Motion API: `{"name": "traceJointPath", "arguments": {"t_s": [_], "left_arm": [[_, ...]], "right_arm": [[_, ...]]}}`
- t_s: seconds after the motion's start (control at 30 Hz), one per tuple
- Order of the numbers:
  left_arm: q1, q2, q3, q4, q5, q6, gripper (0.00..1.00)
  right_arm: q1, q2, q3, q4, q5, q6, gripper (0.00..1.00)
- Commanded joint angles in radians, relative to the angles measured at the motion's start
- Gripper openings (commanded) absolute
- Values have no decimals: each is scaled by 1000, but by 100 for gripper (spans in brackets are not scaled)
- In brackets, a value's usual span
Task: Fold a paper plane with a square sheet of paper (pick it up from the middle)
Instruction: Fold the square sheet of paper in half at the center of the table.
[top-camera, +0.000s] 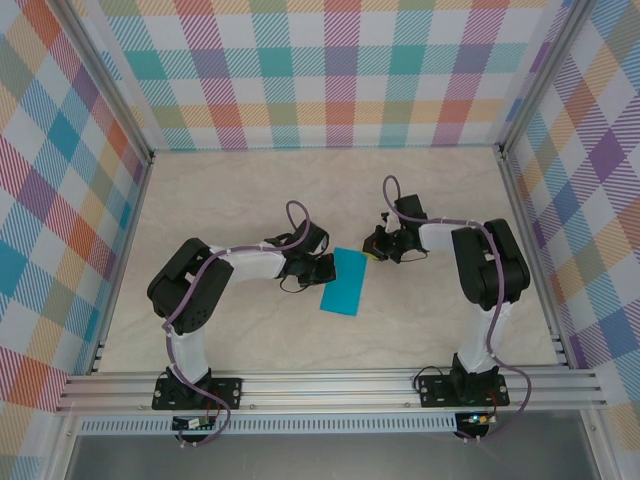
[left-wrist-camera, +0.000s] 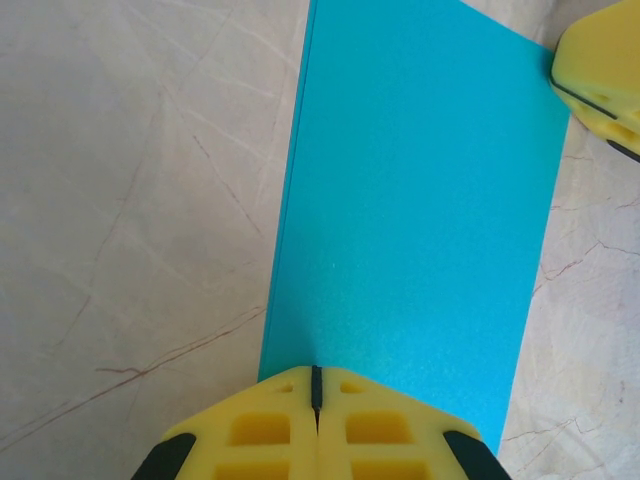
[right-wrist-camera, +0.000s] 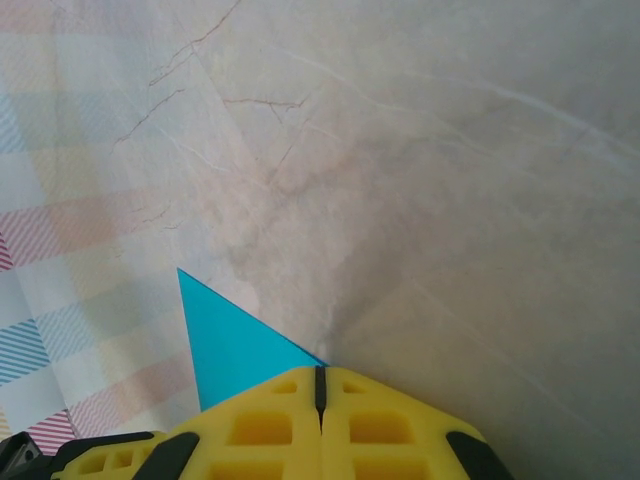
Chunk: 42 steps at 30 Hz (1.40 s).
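Top view high behind the bases (top-camera: 197, 388), wrist views close over fingers (left-wrist-camera: 270, 430), sharing blue sheet (top-camera: 343, 281).

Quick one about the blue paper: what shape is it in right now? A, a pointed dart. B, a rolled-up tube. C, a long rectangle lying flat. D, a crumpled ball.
C: the paper lies flat on the table as a long rectangle, with straight parallel sides and square corners and no point.
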Motion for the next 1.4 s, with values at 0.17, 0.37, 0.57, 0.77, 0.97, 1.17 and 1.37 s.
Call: {"name": "traceJointPath", "arguments": {"t_s": [0.17,0.37,0.57,0.77,0.97,1.17,1.37], "left_arm": [[-8,-4,-26,-136,-61,14,0],[-10,-5,-26,-138,-63,13,0],[-10,-3,-27,-128,-60,7,0],[-13,-6,-25,-127,-57,6,0],[-18,-10,-21,-123,-55,0,0],[-23,-6,-24,-116,-55,-11,0],[-26,-17,-36,-109,-60,-30,0]], "right_arm": [[-8,8,39,-26,-4,-11,0],[-9,80,19,-23,14,7,0],[-9,58,22,-61,11,1,0],[-9,-95,20,-102,-26,-5,0],[6,-234,-75,-88,-46,35,0],[113,-362,-236,-19,-7,134,1],[286,-398,-340,32,71,226,1]]}}
